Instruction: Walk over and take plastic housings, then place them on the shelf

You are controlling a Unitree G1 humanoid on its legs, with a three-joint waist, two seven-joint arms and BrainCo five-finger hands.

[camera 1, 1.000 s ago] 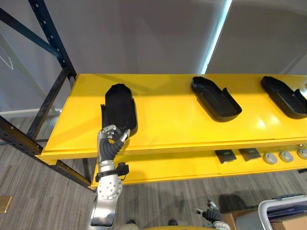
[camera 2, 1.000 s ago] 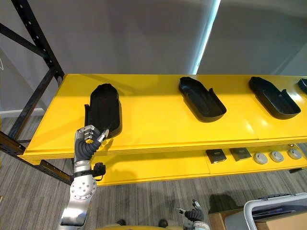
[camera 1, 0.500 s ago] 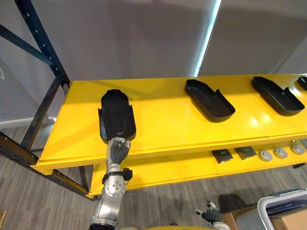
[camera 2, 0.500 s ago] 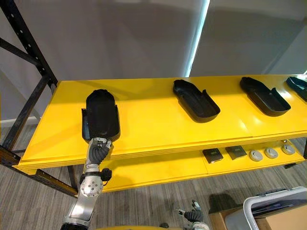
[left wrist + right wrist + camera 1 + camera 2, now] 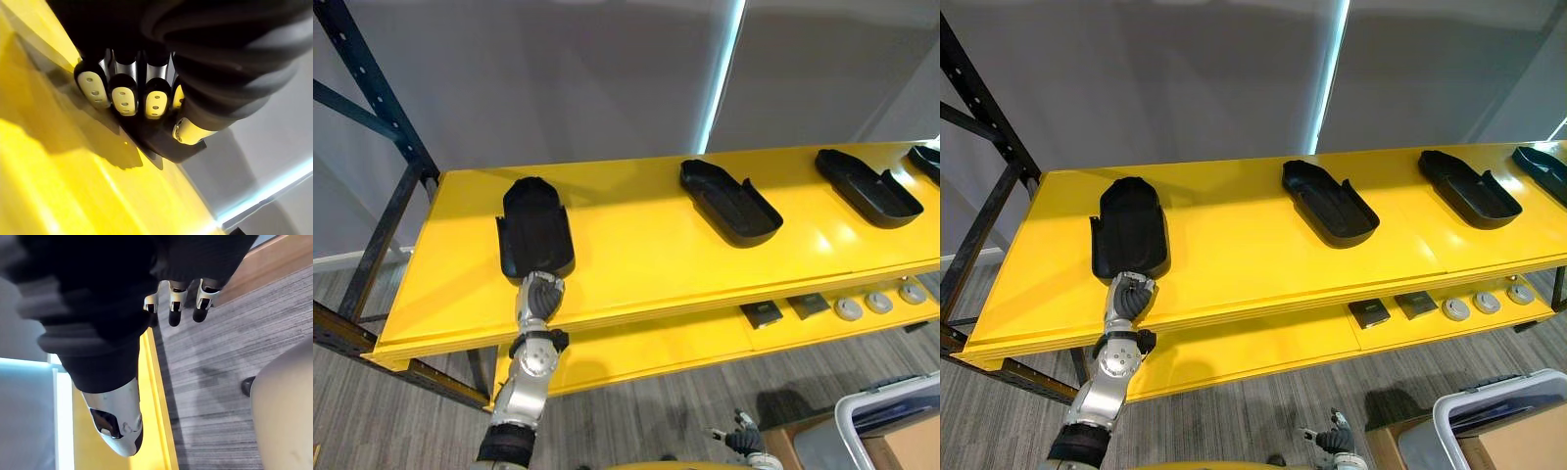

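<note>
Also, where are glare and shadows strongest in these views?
Left eye view: a bright strip of light between the grey panels, and a pale sheen on the yellow shelf right of the middle housing. Left wrist view: the left hand and the leftmost housing throw a dark shadow on the shelf, with a bright streak beside it.

2 dark square flat parts (image 5: 764,314) sit beside 3 round grey discs (image 5: 879,301); white-rimmed grey plastic bin (image 5: 1418,452) on grey carpet (image 5: 636,421).

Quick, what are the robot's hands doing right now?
Left hand: closed on the near end of the black plastic housing.
Right hand: open, empty, hanging above the floor.
</note>
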